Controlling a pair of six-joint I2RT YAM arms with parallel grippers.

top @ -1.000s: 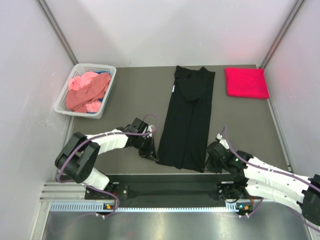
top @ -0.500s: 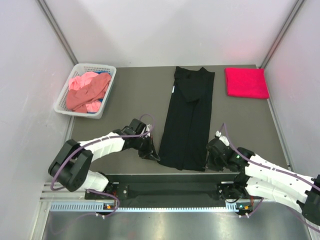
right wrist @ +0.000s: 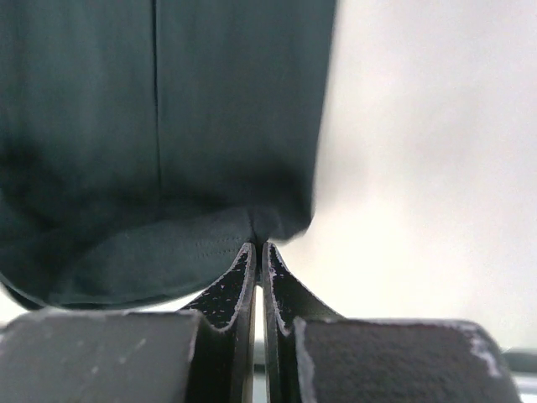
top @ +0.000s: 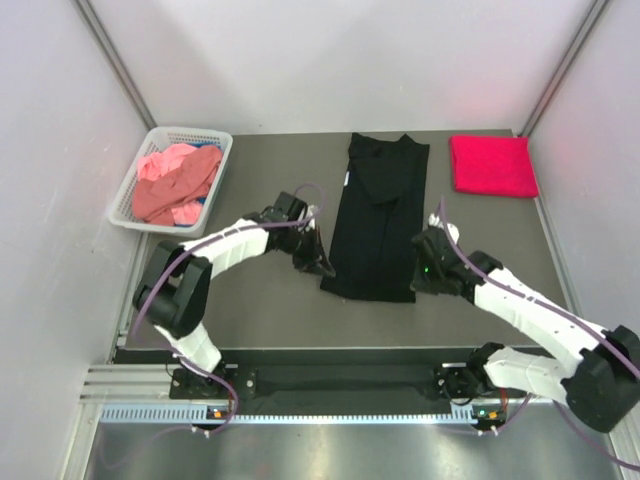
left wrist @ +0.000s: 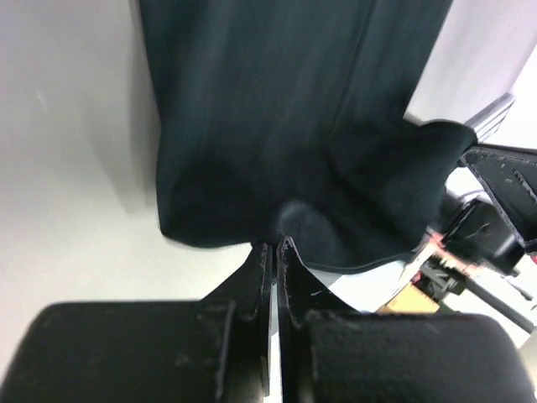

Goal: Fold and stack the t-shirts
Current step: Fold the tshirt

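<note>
Basket: a white lattice basket (top: 192, 131) sits at the far left corner of the bench (top: 260, 300), close to the left wall.
Pink t-shirts: a crumpled heap of salmon pink t-shirts (top: 172, 185) fills the basket, unfolded.
Left tool: the left tool (top: 318, 264) is clenched on the near left corner of the black t-shirt (top: 380, 210). In the left wrist view its fingers (left wrist: 258, 269) are pressed together with a bunch of dark cloth pinched at their tips.
Black t-shirt: it lies in the middle of the bench, folded lengthwise into a narrow strip. The collar end lies flat at the far side. The near end is gathered between the two tools, one at each corner.
Right tool: the right tool (top: 420, 272) is clenched on the near right corner of the black t-shirt. The right wrist view shows the hem caught between the closed fingertips (right wrist: 245, 264), with the cloth curling under just beside them.
Red t-shirt: the crimson red t-shirt (top: 492, 165) lies folded into a flat rectangle at the far right corner of the bench. It is apart from the black t-shirt, and neither tool touches it.
</note>
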